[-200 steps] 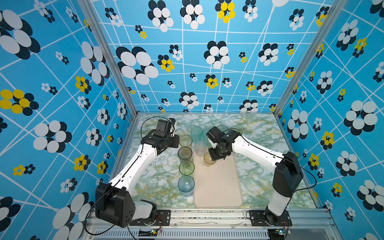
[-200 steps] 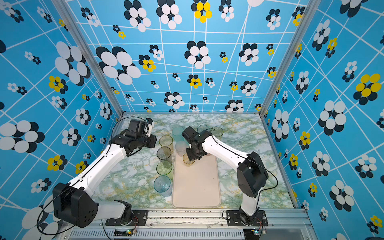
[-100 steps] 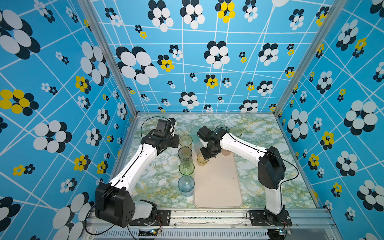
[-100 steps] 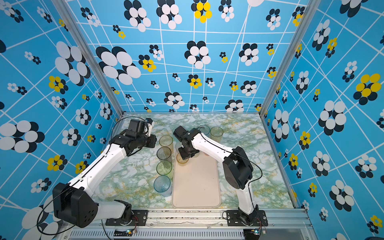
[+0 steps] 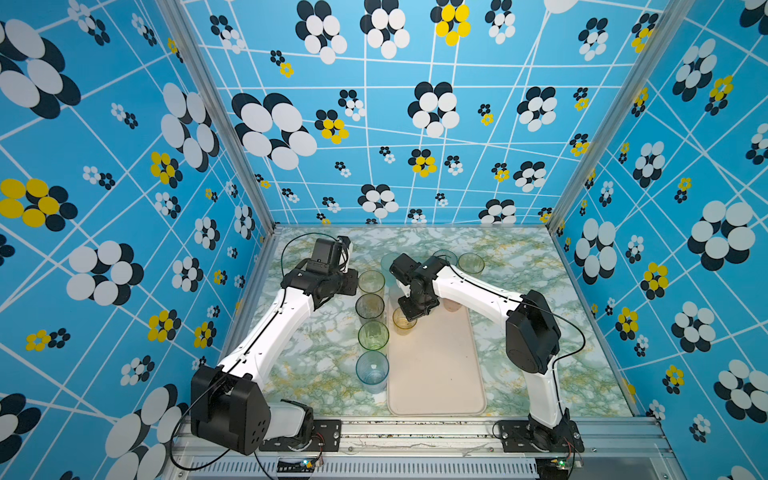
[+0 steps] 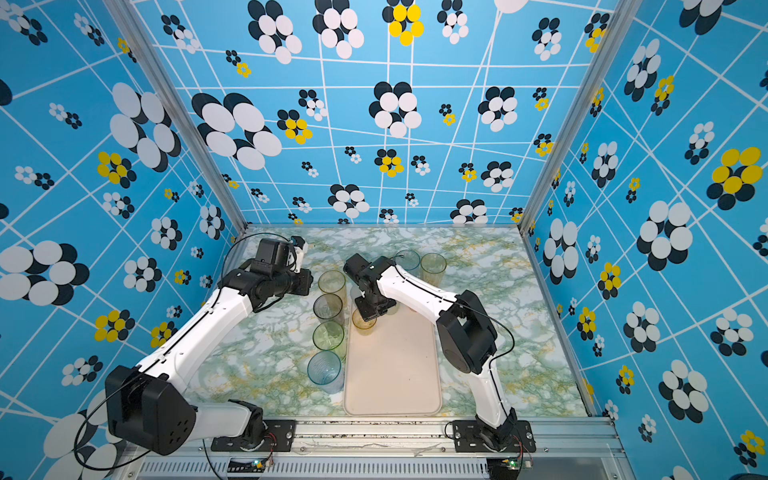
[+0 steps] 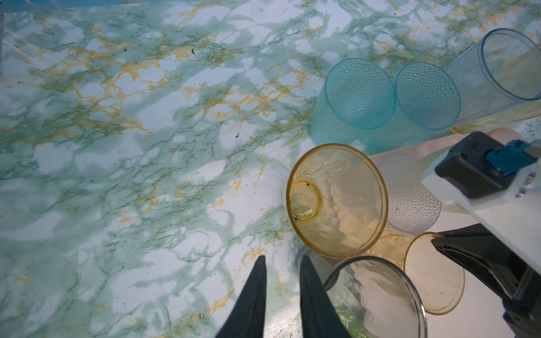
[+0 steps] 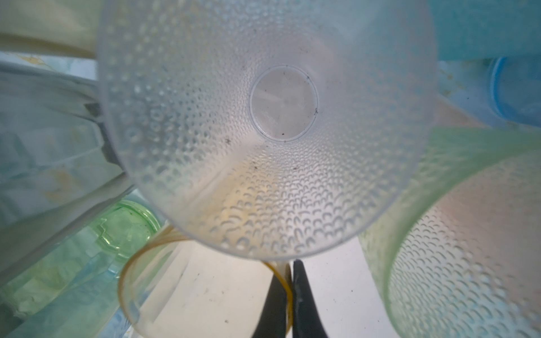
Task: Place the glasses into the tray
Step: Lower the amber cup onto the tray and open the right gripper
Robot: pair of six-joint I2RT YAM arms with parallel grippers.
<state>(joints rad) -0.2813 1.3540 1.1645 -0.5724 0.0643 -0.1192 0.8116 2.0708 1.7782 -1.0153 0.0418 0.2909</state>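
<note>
One small amber glass [image 5: 404,322] is at the tray's [image 5: 436,374] upper left corner, mid-frame, its rim pinched by the right gripper [image 5: 412,311]. Left of it, four glasses [image 5: 371,307] line the table [image 5: 316,365]; most look not yet placed. The left gripper [image 7: 282,263] is narrow and empty.

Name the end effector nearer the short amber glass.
Right. The right end effector pinches the short amber glass by its rim; the left end effector hangs apart, beyond the row of tall glasses.

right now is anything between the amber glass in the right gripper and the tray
Nothing visible. The right gripper pinches the short amber glass by its rim over bare tray at its far end; a whitish dimpled glass stands beside it.
</note>
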